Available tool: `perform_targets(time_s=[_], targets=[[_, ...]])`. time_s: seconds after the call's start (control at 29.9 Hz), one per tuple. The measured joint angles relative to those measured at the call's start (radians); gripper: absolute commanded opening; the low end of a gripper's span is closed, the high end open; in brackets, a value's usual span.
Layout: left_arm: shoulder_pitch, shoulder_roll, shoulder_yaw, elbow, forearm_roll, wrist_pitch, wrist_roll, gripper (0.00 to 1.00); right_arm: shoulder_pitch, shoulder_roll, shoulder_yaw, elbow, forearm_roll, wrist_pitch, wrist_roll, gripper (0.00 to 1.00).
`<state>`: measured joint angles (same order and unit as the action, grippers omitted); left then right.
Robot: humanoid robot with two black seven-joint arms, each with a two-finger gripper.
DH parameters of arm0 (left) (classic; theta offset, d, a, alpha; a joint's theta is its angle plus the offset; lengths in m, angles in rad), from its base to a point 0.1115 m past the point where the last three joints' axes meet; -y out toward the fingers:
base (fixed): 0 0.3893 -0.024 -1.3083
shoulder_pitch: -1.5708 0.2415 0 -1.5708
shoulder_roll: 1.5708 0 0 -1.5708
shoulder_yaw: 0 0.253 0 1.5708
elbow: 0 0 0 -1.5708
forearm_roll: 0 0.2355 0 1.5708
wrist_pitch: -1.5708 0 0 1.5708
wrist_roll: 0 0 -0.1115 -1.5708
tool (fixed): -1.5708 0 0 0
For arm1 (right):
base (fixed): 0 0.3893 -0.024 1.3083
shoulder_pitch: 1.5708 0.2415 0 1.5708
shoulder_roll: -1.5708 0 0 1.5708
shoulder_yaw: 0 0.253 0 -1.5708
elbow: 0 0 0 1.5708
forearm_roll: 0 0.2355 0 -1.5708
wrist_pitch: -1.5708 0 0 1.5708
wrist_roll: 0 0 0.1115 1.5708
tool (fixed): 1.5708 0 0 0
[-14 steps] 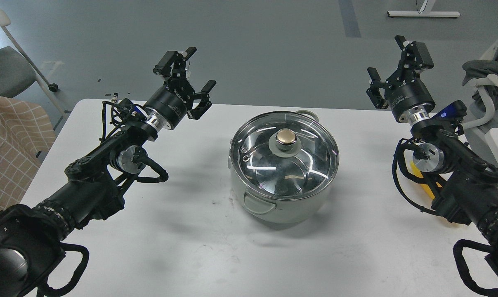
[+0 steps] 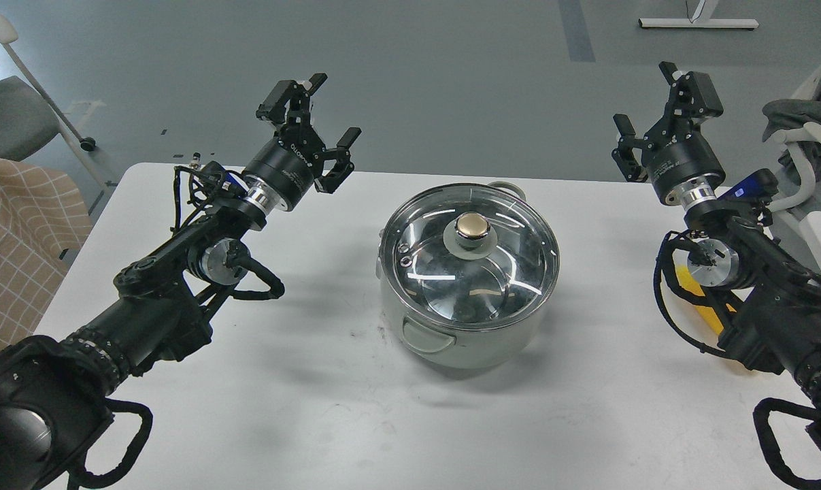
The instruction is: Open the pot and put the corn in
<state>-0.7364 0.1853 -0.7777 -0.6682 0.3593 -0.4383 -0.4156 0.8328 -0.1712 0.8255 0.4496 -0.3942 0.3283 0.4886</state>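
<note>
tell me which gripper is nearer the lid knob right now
Left. The left gripper hangs open up and to the left of the gold knob; the right gripper, also open, sits farther off, up and to its right.
</note>
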Motion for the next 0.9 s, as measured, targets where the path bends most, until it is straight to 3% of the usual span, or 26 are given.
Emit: perform_targets(time_s=[0.2,0.9], targets=[[-0.004,-0.015,0.001,0.001,-0.001,0.023,-0.049,0.98,-0.001,0.003,0.003,0.001,0.0,0.0,0.0,1.0],[0.0,-0.016,-0.006,-0.007,-0.004,0.026,-0.066,0.98,0.003,0.002,0.003,0.007,-0.002,-0.008,0.0,1.0]])
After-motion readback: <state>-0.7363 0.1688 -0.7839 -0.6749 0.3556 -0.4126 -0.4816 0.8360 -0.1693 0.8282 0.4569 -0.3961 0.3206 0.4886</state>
